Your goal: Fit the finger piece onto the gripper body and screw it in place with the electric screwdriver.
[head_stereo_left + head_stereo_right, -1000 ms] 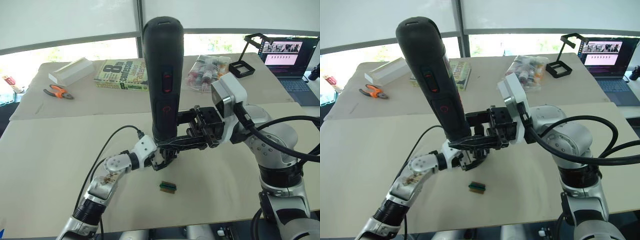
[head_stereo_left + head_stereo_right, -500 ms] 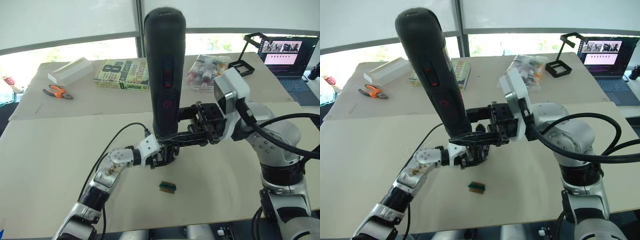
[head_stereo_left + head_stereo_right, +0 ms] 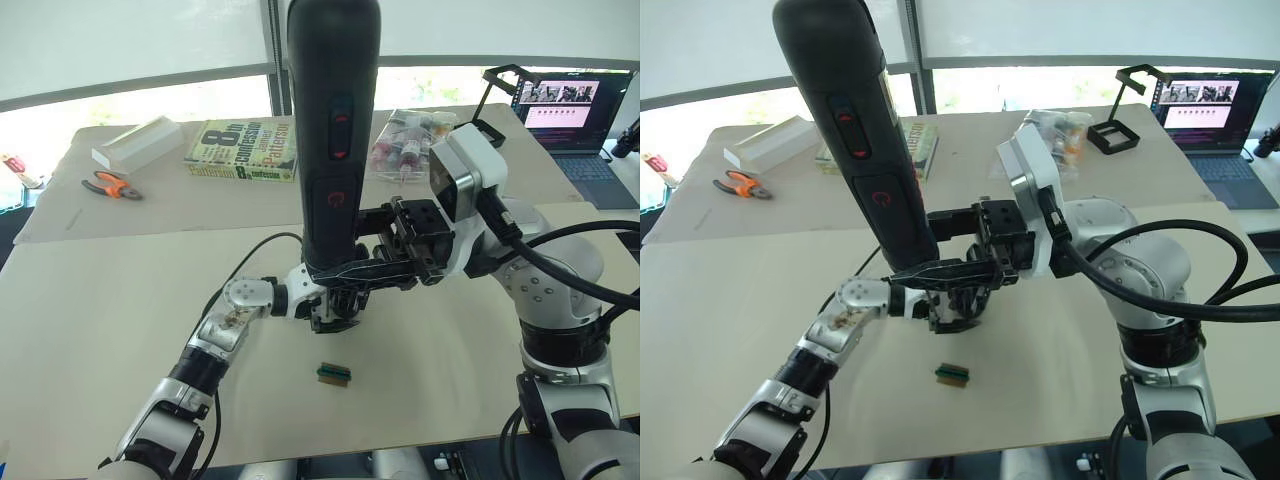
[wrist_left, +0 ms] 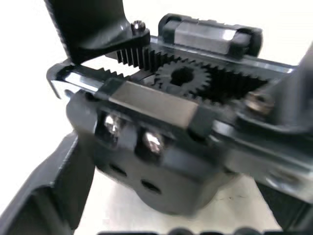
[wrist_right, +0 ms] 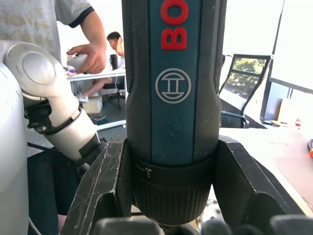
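Gripper body [image 4: 166,122]: black assembly with exposed toothed racks, a central gear and two bright screws; sits at mid-table just above the surface, between the left gripper's open fingers.
Electric screwdriver [image 3: 333,130]: held upright, butt end up, collar low and directly over the gripper body; red marks on its face; bit hidden behind the assembly.
Finger piece: cannot tell it apart from the assembly.
Left gripper: open around the gripper body, black fingers [image 4: 54,181] flanking its base; forearm stretched low across the table, wrist turned inward.
Right gripper [image 5: 171,196]: fingers [image 5: 100,186] narrowed around the screwdriver's collar, gripping it; elbow bent, wrist reaching in toward the left gripper.
Small block [image 3: 335,374]: green and brown, lying loose on the table [image 3: 90,290] near the gripper body, on the robot's side.
Clear bag [image 3: 405,140]: far side of table, holding small bottles.
Far table: book [image 3: 242,150], white box [image 3: 137,143], orange pliers [image 3: 112,184], black stand [image 3: 490,105], laptop [image 3: 580,120].
Background: a person [image 5: 73,29] by a desk.
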